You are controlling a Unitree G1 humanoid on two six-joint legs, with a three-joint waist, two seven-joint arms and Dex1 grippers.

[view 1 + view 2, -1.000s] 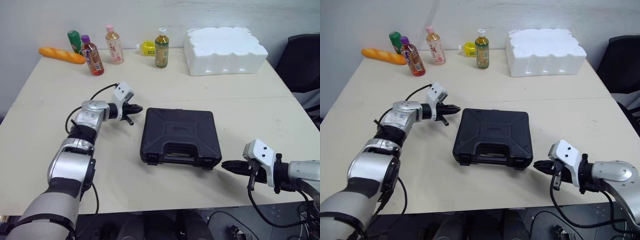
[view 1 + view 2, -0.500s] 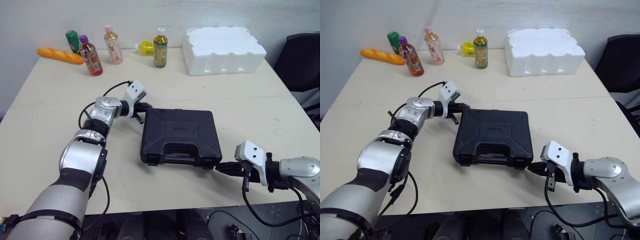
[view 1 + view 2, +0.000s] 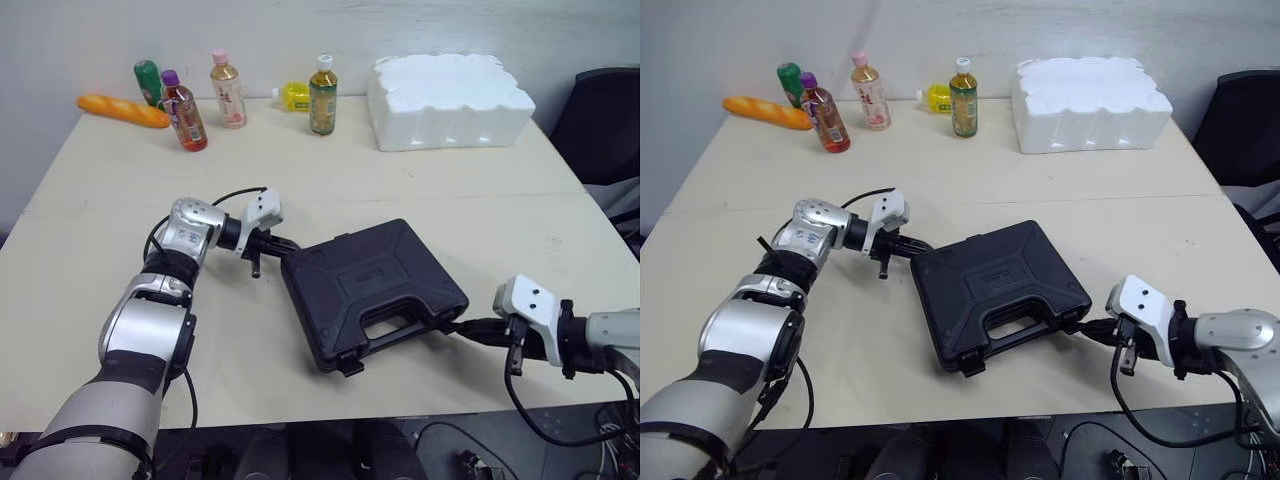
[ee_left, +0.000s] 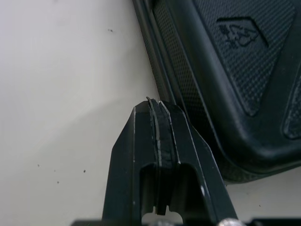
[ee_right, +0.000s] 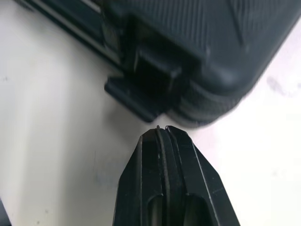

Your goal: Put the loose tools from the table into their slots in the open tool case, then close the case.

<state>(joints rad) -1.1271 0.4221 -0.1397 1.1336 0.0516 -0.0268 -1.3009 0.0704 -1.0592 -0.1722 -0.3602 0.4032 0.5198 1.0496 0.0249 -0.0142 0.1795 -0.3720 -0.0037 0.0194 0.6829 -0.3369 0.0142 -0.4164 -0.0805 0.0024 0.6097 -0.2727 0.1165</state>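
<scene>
**Closed case lies askew, a gripper at each end**

Nearest me, my right gripper [image 3: 452, 326] has its fingers pressed together, tips just beside a latch tab [image 5: 141, 92] at the case's near-right corner. The tool case [image 3: 372, 285], black pebbled plastic, lies closed and skewed on the beige surface [image 3: 100, 230]. My left gripper [image 3: 283, 244], fingers likewise pressed together, sits at its far-left corner. Bottles [image 3: 322, 95] and a lumpy white foam block [image 3: 450, 100] stand far.

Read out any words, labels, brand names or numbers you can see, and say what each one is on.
None can be read.
Closed black plastic tool case: an embossed emblem on the lid, no legible letters.
Printed labels on the plastic drink bottles along the table's far edge: too small to read.
</scene>
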